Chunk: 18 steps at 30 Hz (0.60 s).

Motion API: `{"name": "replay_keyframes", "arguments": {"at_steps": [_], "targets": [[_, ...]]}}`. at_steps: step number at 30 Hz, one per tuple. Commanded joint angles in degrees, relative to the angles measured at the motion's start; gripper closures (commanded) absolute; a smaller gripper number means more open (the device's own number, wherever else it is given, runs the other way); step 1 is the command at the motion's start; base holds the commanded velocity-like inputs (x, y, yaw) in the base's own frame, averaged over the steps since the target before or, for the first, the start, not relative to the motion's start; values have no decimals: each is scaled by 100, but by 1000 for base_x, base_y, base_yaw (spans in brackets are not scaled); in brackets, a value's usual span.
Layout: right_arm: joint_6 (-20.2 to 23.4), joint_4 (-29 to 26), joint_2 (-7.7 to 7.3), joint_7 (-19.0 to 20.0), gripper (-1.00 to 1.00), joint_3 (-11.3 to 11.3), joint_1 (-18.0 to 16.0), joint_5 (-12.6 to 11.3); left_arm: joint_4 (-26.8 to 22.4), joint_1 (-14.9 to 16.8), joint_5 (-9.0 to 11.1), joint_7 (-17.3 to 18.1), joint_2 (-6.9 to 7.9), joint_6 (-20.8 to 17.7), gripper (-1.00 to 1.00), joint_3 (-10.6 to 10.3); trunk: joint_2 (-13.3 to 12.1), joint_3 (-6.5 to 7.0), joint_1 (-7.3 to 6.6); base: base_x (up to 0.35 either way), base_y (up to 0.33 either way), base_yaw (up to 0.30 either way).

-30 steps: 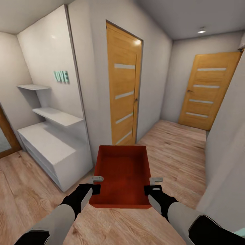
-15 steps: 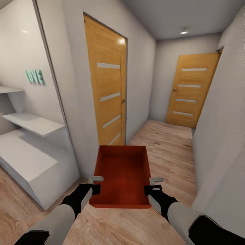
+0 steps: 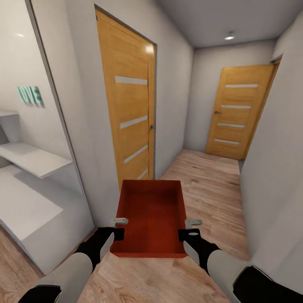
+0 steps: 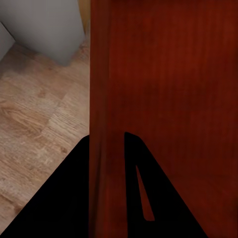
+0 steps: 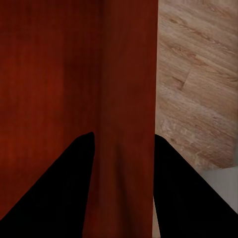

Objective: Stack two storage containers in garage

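Bin carried down hallway, both arms.
The red bin (image 3: 151,216) was held level over the wood floor (image 3: 210,176); left gripper (image 3: 118,227) and right gripper (image 3: 188,228) each clamped a side wall, fingers straddling it. Two orange doors (image 3: 130,109) ahead.

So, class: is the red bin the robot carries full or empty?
Empty. The head view looks straight down into the storage container and shows only its bare red bottom and inner walls; nothing lies inside.

Orange-red lidless container (image 3: 152,216), level, aloft
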State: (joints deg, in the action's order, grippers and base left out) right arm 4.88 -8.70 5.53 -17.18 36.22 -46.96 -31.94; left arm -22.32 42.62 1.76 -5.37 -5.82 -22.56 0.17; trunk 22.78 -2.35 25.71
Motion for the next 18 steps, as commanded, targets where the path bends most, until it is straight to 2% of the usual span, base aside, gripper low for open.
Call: {"name": "replay_keyframes", "arguments": {"at_steps": [1,11,18], "targets": [[48,-61,-3,-31,100,-89,-6,39,0,1,-11,-49,2,-38,100,22,13,-13,7,322,0,0],[54,-61,-10,-31,100,-88,-6,39,0,1,-12,-50,5,-38,100,21,13,-13,7,322,0,-8],[54,-61,-8,-31,100,-88,-6,39,0,1,-17,-44,3,-38,100,20,13,-13,7,322,0,-219]]}}
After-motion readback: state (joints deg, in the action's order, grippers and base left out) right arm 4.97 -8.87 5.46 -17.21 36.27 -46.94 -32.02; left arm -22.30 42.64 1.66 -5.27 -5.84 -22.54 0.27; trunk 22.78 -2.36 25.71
